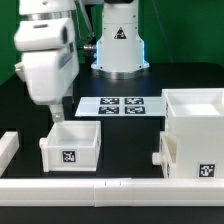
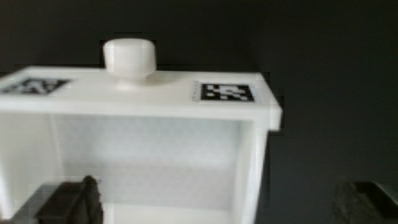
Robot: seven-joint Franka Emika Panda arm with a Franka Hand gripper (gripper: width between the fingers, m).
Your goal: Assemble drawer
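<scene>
1. Two dark fingers of the tool (image 2: pixel 210 205) show at the lower corners of the wrist view, far apart with nothing between them, so the tool is spread wide and carries nothing. In the exterior view the arm's white wrist hangs over the small tray, and its fingertips are hard to make out there.

2. Directly below the tool sits a small knobbed tray (image 1: pixel 71 145) of the drawer, upright on the worktop (image 1: pixel 25 110) with its hollow facing up. In the wrist view its round knob (image 2: pixel 130 56) stands out from the front wall, with tags to either side of it. The fingers look set to straddle one side wall of the tray, which I judge is why they are spread so wide: a grasp on that wall seems to be the step in hand.

3. Toward the exterior view's right, well apart from the tray, stands the large cubic housing (image 1: pixel 195 135), its top open and a tag low on its near face. A second knobbed tray (image 1: pixel 165 152) appears to sit against its side, knob pointing at the first tray; whether it is partly inserted I cannot tell.

4. Behind both, flat on the worktop, lies the marker board (image 1: pixel 112 106), near the robot's base.

5. Along the near edge runs a long low white rail (image 1: pixel 90 187), likely a stop to keep parts from sliding off.

6. Judged from this layout, the task is at most partway done: the tray under the tool is not yet in the housing.
</scene>
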